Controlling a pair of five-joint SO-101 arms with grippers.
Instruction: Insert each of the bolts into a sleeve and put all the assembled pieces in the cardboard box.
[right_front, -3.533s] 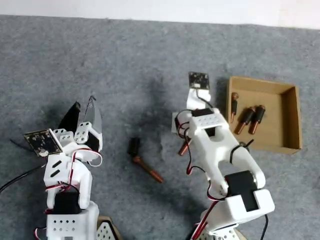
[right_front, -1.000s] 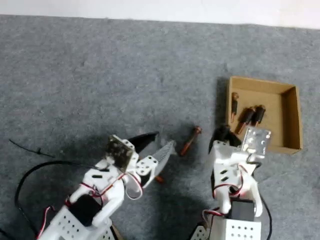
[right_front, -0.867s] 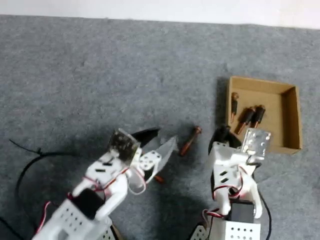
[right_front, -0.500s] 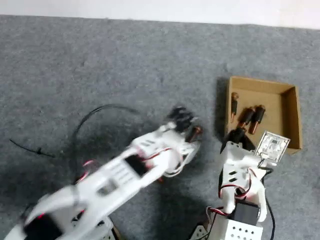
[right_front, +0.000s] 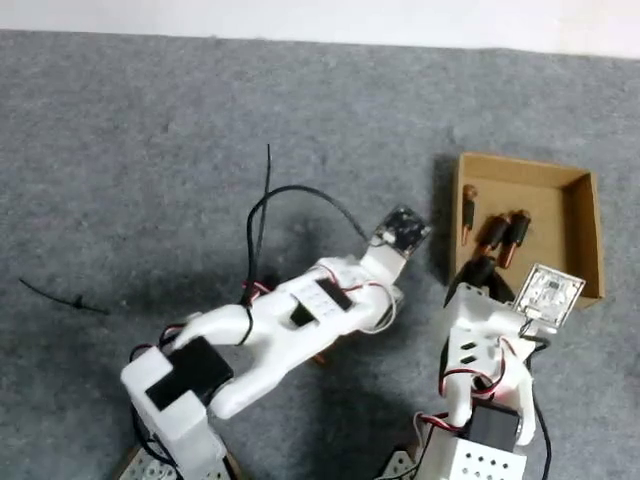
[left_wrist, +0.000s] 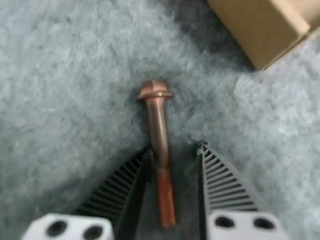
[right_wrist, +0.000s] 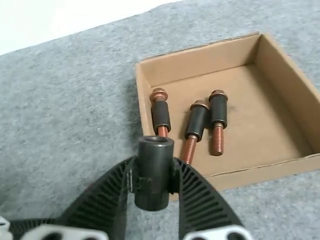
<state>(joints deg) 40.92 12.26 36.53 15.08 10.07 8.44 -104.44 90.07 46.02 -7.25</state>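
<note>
Bolt pickup: copper flanged bolt (left_wrist: 156, 120) is straddled by released fingers (left_wrist: 222, 180) of left gripper (left_wrist: 174, 148); black cylindrical sleeve (right_wrist: 154, 175) is clenched by right gripper (right_wrist: 154, 164); closure on shank judged needed next

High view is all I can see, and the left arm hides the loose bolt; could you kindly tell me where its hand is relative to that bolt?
Observer: The left hand is open, and the bolt lies on the carpet between its fingers.
Operator: Thank you; is the right hand holding anything?
Observer: Yes, the right hand is shut on a black sleeve, held upright.
</note>
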